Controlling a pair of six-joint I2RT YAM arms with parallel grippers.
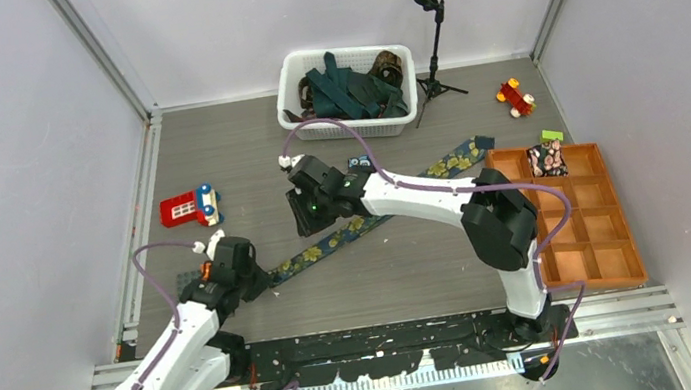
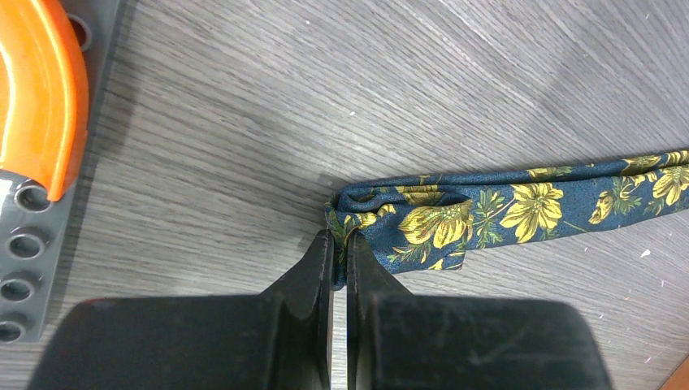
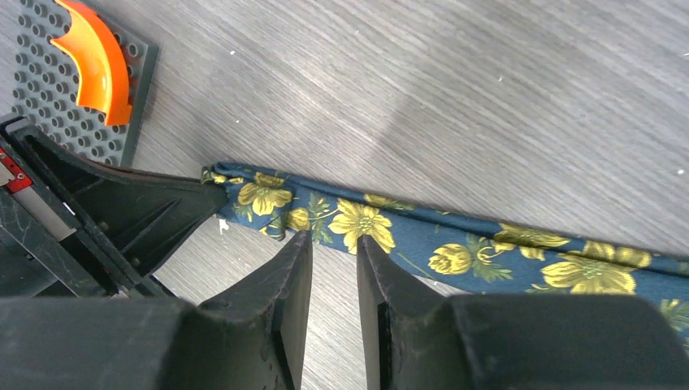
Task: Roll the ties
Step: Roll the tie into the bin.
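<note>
The navy tie with yellow-gold flowers (image 1: 458, 158) lies diagonally across the table, from the orange tray down to my left gripper (image 1: 257, 279). In the left wrist view the left gripper (image 2: 341, 240) is shut on the tie's folded-over end (image 2: 422, 215). My right gripper (image 1: 310, 222) hovers over the tie a little further along. In the right wrist view its jaws (image 3: 335, 240) stand a narrow gap apart at the tie's near edge (image 3: 455, 244), with bare table between them. Dark teal and brown-patterned ties (image 1: 348, 89) are piled in the white basket (image 1: 291, 81).
A grey studded plate (image 3: 57, 89) with an orange curved piece (image 3: 97, 57) lies just left of the tie's end. A red toy block (image 1: 187, 208) sits at the left. An orange compartment tray (image 1: 617, 220) is at the right, a small toy (image 1: 514, 98) and a tripod stand (image 1: 435, 62) at the back.
</note>
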